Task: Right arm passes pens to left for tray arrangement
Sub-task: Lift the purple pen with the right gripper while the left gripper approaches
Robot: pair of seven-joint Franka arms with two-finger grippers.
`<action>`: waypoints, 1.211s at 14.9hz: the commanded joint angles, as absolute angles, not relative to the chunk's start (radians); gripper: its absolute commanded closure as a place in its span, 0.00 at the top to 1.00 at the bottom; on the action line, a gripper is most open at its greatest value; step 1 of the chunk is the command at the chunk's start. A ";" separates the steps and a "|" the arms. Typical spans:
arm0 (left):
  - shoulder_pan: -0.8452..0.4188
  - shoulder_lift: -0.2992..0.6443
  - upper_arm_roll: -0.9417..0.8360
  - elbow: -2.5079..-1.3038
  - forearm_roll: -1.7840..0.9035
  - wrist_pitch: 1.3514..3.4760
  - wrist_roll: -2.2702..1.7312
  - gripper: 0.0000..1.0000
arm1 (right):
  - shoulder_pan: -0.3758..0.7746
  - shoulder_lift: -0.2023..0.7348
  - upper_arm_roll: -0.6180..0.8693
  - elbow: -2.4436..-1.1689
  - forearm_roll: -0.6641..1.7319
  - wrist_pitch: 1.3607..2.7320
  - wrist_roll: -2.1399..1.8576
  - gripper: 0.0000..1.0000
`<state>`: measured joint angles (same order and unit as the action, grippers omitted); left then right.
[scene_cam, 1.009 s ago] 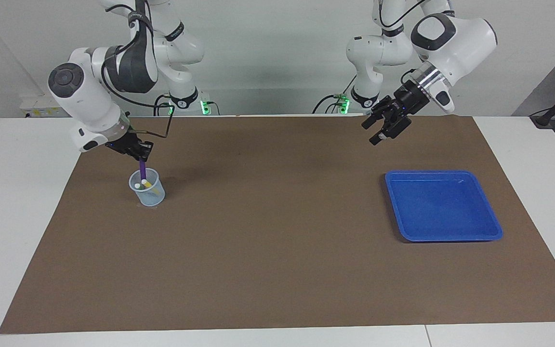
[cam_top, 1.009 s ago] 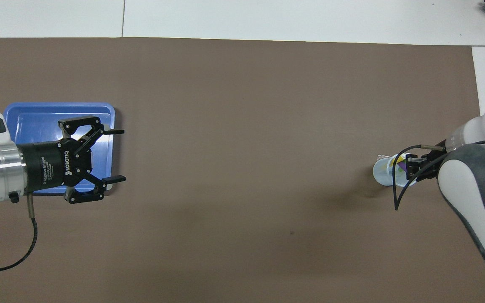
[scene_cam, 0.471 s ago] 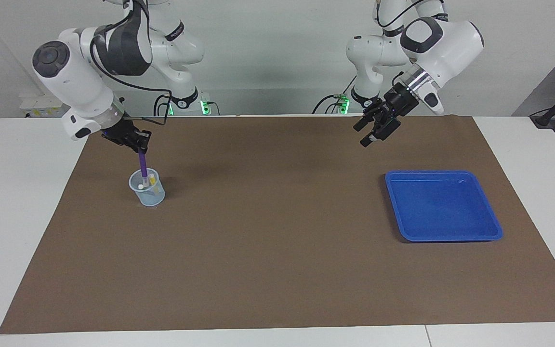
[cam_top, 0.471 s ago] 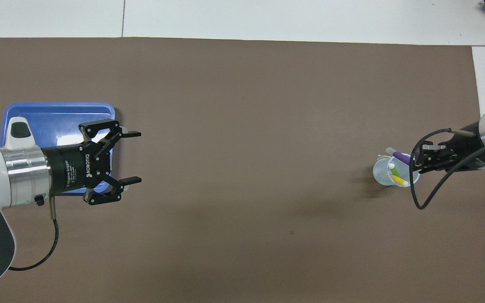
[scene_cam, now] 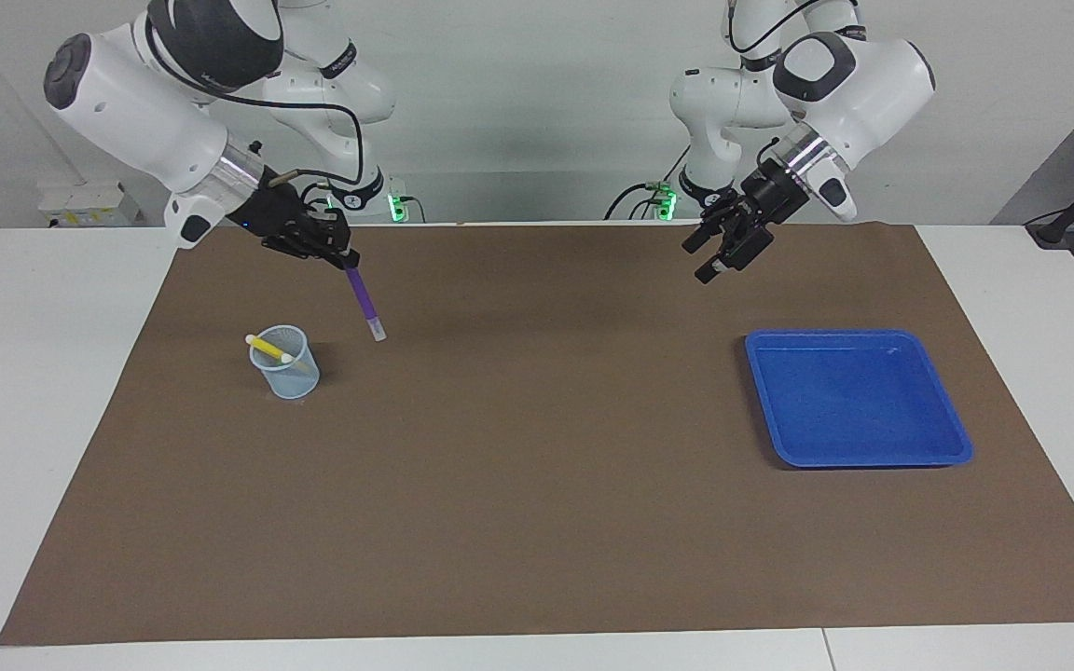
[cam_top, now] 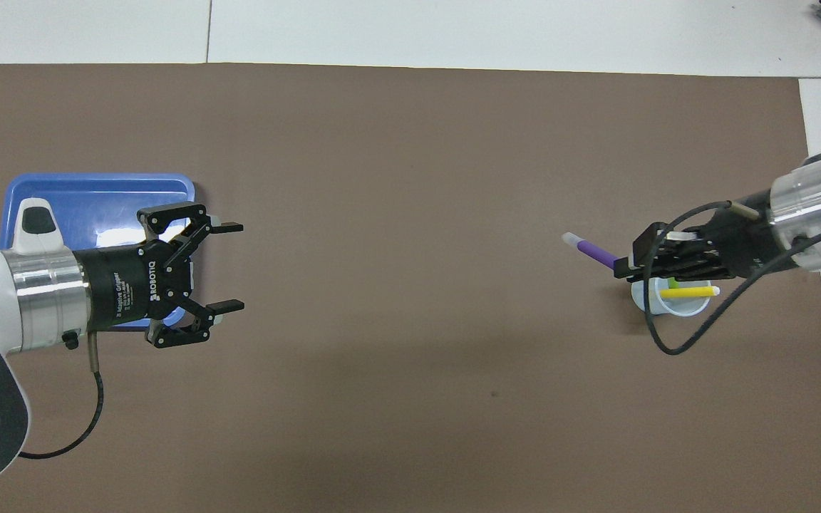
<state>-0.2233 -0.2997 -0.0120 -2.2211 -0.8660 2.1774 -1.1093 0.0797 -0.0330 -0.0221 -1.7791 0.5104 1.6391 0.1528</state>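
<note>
My right gripper (scene_cam: 343, 260) (cam_top: 623, 266) is shut on the purple pen (scene_cam: 365, 303) (cam_top: 594, 251), which hangs tilted in the air beside the pale-blue cup (scene_cam: 285, 362) (cam_top: 673, 298), its whitish tip pointing down. The yellow pen (scene_cam: 268, 348) (cam_top: 690, 292) lies slanted across the cup's mouth, and a green pen (cam_top: 671, 284) shows inside it. The blue tray (scene_cam: 856, 397) (cam_top: 90, 200) sits at the left arm's end of the mat. My left gripper (scene_cam: 710, 257) (cam_top: 230, 267) hangs open in the air by the tray's edge, holding nothing.
A brown mat (scene_cam: 546, 447) covers most of the white table. The cup stands near the right arm's end. A black cable (cam_top: 674, 335) loops from the right wrist beside the cup.
My right gripper has lifted the purple pen out of the cup and carried it toward the table's middle. The yellow pen has tipped across the cup's mouth. The left gripper has barely moved.
</note>
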 commanded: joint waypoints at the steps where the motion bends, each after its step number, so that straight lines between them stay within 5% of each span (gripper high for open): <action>1: -0.259 -0.307 -0.002 -2.221 -0.914 2.180 -1.175 0.96 | 0.170 -0.061 -0.015 -1.835 0.573 1.738 0.188 0.00; 10: -0.307 -0.308 -0.008 -2.233 -1.012 2.271 -1.265 1.00 | 0.440 -0.080 -0.015 -1.861 0.604 1.910 0.201 0.00; 18: -0.440 -0.245 -0.008 -2.243 -1.074 2.382 -1.256 1.00 | 0.569 -0.086 -0.014 -1.868 0.583 1.979 0.189 0.00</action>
<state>-0.3894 -0.2550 -0.0179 -2.2321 -1.0471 2.3268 -1.2535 0.5596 -0.0566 -0.0086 -1.8339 0.5777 1.9573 0.1972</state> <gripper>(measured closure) 0.000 0.811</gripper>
